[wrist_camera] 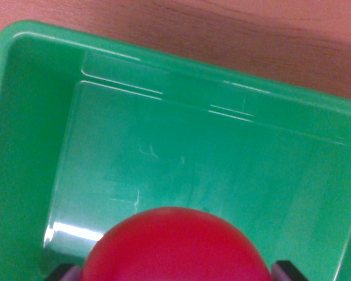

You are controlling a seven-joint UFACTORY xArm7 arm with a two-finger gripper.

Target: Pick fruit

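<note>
— Red, round, filling the bottom edge: fruit up close, pinched between two dark fingertips poking in at either side. Gripper clamped on it, by the look of things.

— Picked, then?

— Seems so. Hanging over a green bin, floor bare and glossy, nothing else inside.

— And left to do?

— Probably lowering and letting go; not yet released. Contact with the bin floor impossible to judge. Beyond the far rim, only wooden table.

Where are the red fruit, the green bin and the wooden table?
red fruit (178,249), wrist view, on its rounded top.
green bin (181,170), wrist view, on its bare floor.
wooden table (251,35), wrist view, on bare wood beyond the bin.
</note>
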